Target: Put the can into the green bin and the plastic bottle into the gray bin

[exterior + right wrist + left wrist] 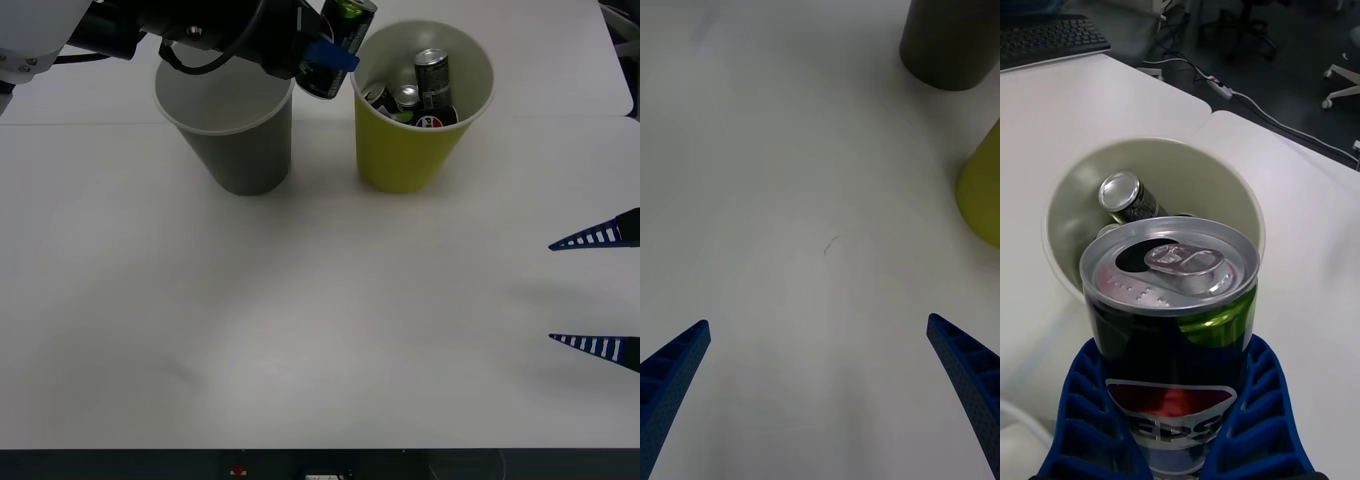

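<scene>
I have the left claw [328, 58] up at the far side of the desk [300, 330], clamped on the can [340, 45], which it holds in the air between the two bins, just beside the rim of the green bin [405, 150] and tilted toward it. From the left wrist camera I see the blue ribbed fingers [1262, 405] pressing on both sides of the can [1176, 330], its silver top and opened tab facing the lens, with the bin's [1225, 180] open mouth right behind it. That green bin already holds several cans [432, 75], one standing upright with its silver top showing and others lying lower against the wall. The gray bin [240, 140] stands just to the left of the green one, apart from it, partly under my left arm. My right claw [598, 290] hangs over the desk's right side, well apart from both bins, its fingers spread wide and holding nothing. From its wrist camera I see bare desk between the two blue fingertips [674, 367], with the gray bin [947, 45] and green bin [981, 195] farther off.
</scene>
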Robot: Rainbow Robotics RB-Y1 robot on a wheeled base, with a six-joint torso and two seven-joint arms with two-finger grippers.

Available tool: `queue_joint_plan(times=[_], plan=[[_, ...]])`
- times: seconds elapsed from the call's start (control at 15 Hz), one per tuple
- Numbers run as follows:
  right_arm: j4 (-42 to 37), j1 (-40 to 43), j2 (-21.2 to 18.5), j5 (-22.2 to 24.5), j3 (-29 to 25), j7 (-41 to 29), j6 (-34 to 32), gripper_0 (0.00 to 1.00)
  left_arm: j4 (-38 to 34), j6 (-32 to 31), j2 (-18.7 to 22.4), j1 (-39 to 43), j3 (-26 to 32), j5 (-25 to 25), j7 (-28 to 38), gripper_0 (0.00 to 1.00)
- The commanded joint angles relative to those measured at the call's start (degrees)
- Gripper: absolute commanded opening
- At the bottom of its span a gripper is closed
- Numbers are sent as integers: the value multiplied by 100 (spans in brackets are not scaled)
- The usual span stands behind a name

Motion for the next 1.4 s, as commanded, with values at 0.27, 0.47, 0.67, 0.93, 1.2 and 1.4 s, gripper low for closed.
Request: queue_joint_plan(times=[0.27, 0.47, 0.67, 0.93, 1.2, 1.4], plan=[[0, 0, 0, 0, 0, 0, 0, 100, 1668, 14, -1189, -1006, -186, -906, -140, 0], [0, 0, 0, 0, 0, 0, 0, 100, 2688, 23, -1664, -1542, -178, -968, -553, 0], [0, 0, 0, 0, 0, 0, 0, 100, 3066, 304, -1848, -1745, -538, -1029, -536, 0], [0, 0, 0, 0, 0, 0, 0, 100, 3119, 603, -1857, -1771, -1083, -1135, -298, 0], [0, 0, 0, 0, 0, 0, 0, 100, 3119, 595, -1910, -1771, -1136, -1082, -289, 100], [0, 0, 0, 0, 0, 0, 0, 100, 3119, 595, -1927, -1771, -1136, -1029, -289, 100]])
